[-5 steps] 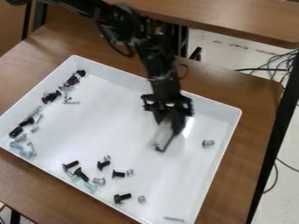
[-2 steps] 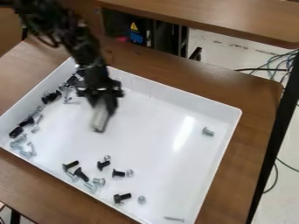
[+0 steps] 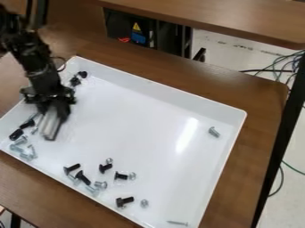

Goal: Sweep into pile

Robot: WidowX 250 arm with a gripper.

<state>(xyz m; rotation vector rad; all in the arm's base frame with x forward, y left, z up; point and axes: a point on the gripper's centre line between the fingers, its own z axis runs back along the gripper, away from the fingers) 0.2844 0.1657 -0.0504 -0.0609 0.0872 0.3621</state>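
A white tray (image 3: 156, 87) sits at an angle on a brown wooden table (image 3: 262, 91). The arm comes in from the upper left, and its black gripper (image 3: 50, 132) hangs over the tray's left part, a pale grey piece (image 3: 50, 125) at its lower end. Two dark bolts (image 3: 82, 74) lie in the far corner, beyond the gripper. Black and silver screws (image 3: 22, 141) crowd the left corner (a loose cluster), and more black and silver bolts (image 3: 83, 177) scatter along the near side. One silver bolt (image 3: 214, 132) lies well apart, near the right wall; a thin silver screw (image 3: 177, 223) lies in the nearest corner.
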